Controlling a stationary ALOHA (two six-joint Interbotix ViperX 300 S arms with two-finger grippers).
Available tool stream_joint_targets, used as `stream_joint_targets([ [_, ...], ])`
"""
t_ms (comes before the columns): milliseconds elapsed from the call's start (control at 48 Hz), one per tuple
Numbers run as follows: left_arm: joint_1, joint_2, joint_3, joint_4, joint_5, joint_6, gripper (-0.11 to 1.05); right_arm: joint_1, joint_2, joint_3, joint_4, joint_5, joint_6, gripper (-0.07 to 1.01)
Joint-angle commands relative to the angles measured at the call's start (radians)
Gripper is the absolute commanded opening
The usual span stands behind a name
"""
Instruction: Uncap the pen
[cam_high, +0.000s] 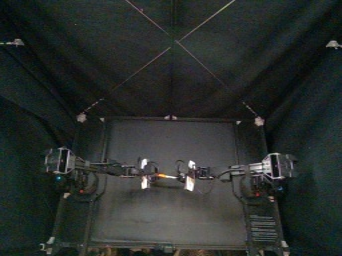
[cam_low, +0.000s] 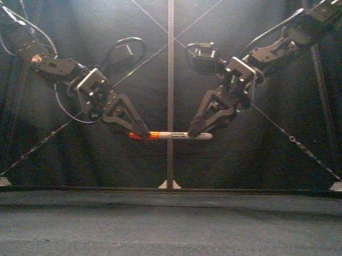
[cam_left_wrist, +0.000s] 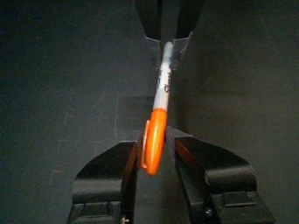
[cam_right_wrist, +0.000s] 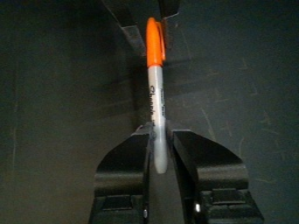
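Left gripper (cam_low: 135, 133) pinches the orange cap (cam_low: 159, 135), right gripper (cam_low: 199, 132) clamps the pen (cam_low: 185, 135) barrel, mid-frame; cap not yet off, pull apparently ahead.

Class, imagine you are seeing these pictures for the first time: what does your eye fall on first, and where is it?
The marker pen stands out most: it hangs level in mid-air above the black table, bridged between the two arms near the middle. The left pincer is shut on its orange cap and the right pincer on its pale barrel. The cap looks fully seated, not yet pulled off.
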Motion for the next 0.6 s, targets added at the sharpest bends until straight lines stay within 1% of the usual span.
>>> stream_joint_targets([
  [21, 0.0, -0.003, -0.025, 0.002, -0.003, 0.0, 0.68, 0.002, -0.031, -0.021, 0.002, -0.003, 0.002, 0.54],
  [188, 0.0, -0.005, -0.021, 0.002, 0.0, 0.0, 0.55, 0.003, -0.031, -0.017, 0.005, 0.0, 0.002, 0.54],
  [312, 0.003, -0.011, -0.012, 0.0, 0.017, 0.0, 0.49, 0.003, -0.038, -0.009, 0.006, 0.002, 0.002, 0.54],
  [354, 0.006, -0.015, -0.008, 0.0, 0.023, 0.0, 0.49, 0.003, -0.041, -0.005, 0.008, 0.002, 0.002, 0.54],
  [458, 0.006, -0.029, 0.005, 0.0, 0.034, 0.0, 0.49, 0.003, -0.057, 0.014, 0.008, 0.003, 0.002, 0.54],
  [604, 0.008, -0.057, 0.029, 0.002, 0.035, 0.0, 0.49, 0.003, -0.083, 0.044, 0.02, 0.002, 0.003, 0.54],
])
